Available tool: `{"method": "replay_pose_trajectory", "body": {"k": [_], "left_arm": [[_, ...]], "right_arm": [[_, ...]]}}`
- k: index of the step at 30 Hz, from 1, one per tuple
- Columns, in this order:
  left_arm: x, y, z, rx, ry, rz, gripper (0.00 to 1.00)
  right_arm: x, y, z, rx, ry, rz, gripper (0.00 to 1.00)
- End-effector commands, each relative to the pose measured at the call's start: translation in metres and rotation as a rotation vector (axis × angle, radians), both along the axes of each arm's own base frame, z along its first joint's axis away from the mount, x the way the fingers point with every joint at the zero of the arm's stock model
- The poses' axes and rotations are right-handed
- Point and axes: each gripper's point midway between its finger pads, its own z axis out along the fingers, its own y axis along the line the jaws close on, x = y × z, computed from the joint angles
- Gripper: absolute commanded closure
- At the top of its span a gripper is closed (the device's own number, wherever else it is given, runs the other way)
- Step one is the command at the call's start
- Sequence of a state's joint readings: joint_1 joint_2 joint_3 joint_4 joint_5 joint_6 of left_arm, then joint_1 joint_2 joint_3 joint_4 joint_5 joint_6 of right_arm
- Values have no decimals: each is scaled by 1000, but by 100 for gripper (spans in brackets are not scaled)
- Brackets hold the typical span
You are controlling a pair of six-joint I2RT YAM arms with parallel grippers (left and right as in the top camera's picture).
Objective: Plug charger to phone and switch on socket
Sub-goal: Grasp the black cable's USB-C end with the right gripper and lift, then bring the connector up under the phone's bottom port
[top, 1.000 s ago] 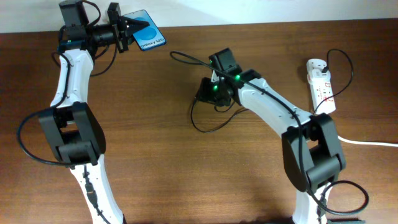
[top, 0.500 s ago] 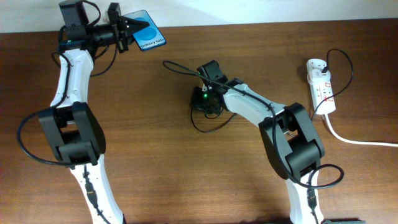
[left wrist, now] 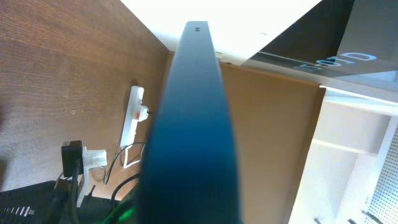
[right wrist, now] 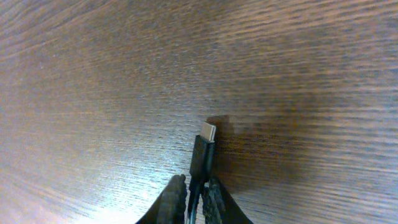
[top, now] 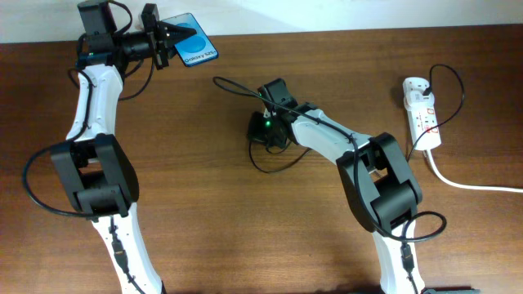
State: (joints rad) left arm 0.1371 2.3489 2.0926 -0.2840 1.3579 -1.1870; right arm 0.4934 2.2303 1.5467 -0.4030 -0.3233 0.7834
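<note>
My left gripper (top: 170, 42) is shut on the phone (top: 194, 47), holding it above the table's far left edge; its blue screen reads "Galaxy S25". In the left wrist view the phone's dark edge (left wrist: 189, 124) fills the middle. My right gripper (top: 263, 131) is near the table's middle, closing on the charger (top: 245, 80) just behind its plug. In the right wrist view the fingers (right wrist: 194, 194) are closing on the black cable and the small metal plug tip (right wrist: 207, 131) points away, close over the wood. The white socket (top: 422, 110) lies at the far right, with a black plug in it.
The charger cable (top: 265, 167) loops on the table around my right gripper and runs to the socket. A thick white cord (top: 466, 184) leaves the socket toward the right edge. A pale wall (top: 343, 15) borders the table's far side.
My right arm has lowered to the charger plug near the table's middle. The cable's loop has stayed in place. The left arm and the phone have not moved.
</note>
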Motion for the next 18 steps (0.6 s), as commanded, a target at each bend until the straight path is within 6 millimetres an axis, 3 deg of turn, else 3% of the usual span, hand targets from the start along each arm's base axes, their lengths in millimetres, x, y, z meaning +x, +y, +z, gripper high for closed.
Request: {"method": "replay_pose_trajectory", "body": {"k": [1,5,7,10,14,18], "left_arm": [[-6,-2,10,-23,-19,-41,100],[-15,-9,15,-38,-65,-98,100],[-20,-17,18,-47,-98,-139,100],[-29,-32,27,-60,-183,-215,100],[-36,-44,29,-76,-183,-261,100],[-43,-71,29,-81,-182,-311,100]], "right_arm": [[-14,4,-18,6,44,71,96],[1,-6,79,147,-161,240,96],[-4,-12,123,200,-237,304,96],[-31,-23,196,252,-350,399,96],[-67,-42,248,310,-406,484,96],[-80,-35,262,411,-397,528,96]]}}
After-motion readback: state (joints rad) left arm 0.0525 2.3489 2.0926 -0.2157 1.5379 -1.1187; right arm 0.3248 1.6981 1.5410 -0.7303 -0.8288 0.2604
